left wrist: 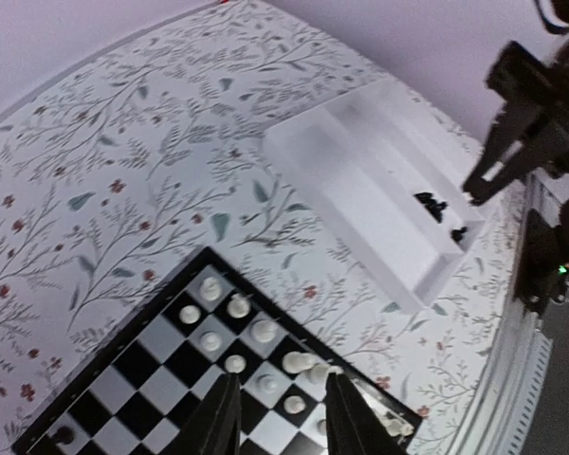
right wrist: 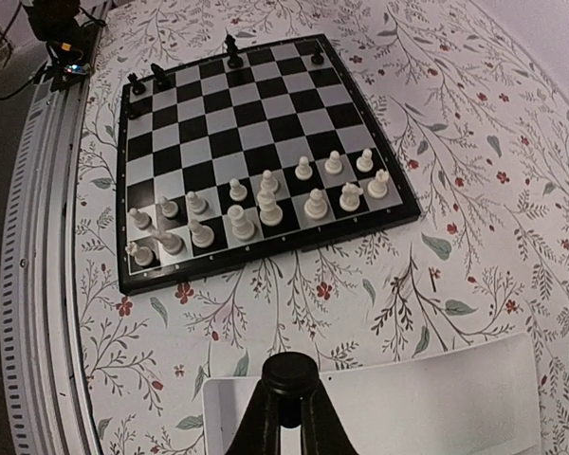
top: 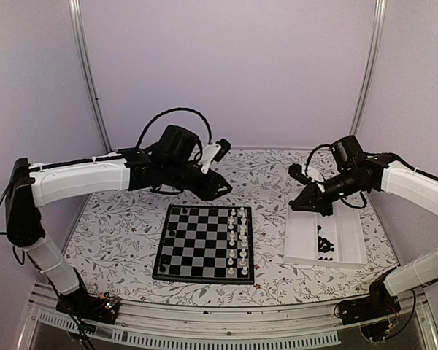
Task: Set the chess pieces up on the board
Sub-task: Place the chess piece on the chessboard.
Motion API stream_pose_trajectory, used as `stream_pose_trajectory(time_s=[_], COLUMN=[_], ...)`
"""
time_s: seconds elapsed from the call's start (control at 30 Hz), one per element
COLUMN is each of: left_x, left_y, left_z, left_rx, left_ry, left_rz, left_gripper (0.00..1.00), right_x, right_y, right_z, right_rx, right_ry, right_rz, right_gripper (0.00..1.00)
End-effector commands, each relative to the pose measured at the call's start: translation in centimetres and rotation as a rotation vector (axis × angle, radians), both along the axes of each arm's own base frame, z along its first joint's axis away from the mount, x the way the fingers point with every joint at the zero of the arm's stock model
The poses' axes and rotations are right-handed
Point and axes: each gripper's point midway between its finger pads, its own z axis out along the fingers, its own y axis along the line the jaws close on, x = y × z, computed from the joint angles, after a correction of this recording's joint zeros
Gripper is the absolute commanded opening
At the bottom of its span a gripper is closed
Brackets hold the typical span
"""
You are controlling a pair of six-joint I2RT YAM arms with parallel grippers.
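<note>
The board (top: 197, 248) lies mid-table, white pieces filling its two right files. A few black chess pieces (right wrist: 159, 74) stand along its left side, also seen from above (top: 171, 233). More black pieces (top: 325, 244) lie in the white tray (top: 306, 233). My right gripper (top: 297, 205) hangs over the tray's far left end, shut on a black chess piece (right wrist: 289, 372) whose round end shows between the fingertips. My left gripper (top: 223, 188) hovers over the board's far right corner. Its fingers (left wrist: 223, 417) stand open above the white pieces (left wrist: 266, 332), nothing between them.
The white tray (left wrist: 360, 180) holds a small cluster of black pieces (left wrist: 434, 205) near its front end. A flowered cloth (top: 117, 226) covers the table. Metal rail (top: 226, 313) runs along the near edge, and pale lilac walls enclose the back and sides.
</note>
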Motion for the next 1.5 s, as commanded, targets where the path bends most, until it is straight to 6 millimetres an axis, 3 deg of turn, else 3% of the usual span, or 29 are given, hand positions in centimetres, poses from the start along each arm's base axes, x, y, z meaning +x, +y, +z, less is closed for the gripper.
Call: stream_pose_trajectory(time_s=[0.0, 0.17, 0.4, 0.97, 1.47], left_x=[-4.5, -6.1, -7.8, -10.0, -10.0], left_y=[-5.0, -7.0, -9.1, -14.2, -15.2], left_z=[2.1, 3.5, 4.4, 3.0, 2.9], left_rx=[-0.237, -0.399, -0.497, -0.514, -0.553], left_ry=[0.079, 0.171, 0.249, 0.335, 0.380], left_rz=[-0.169, -0.218, -0.315, -0.423, -0.437], left_gripper=[0.34, 0.35, 0.37, 0.36, 0.24], right_x=[-1.5, -1.9, -2.2, -2.0, -2.4], right_y=[2.7, 4.3, 5.3, 5.7, 5.4], right_z=[2.7, 4.3, 4.5, 4.2, 4.0], right_rx=[0.049, 0.049, 0.032, 0.014, 0.004], right_ry=[0.022, 0.000, -0.003, -0.008, -0.023], right_rz=[0.114, 0.159, 0.187, 0.189, 0.195], right_gripper=[0.01, 0.01, 0.01, 0.02, 0.02])
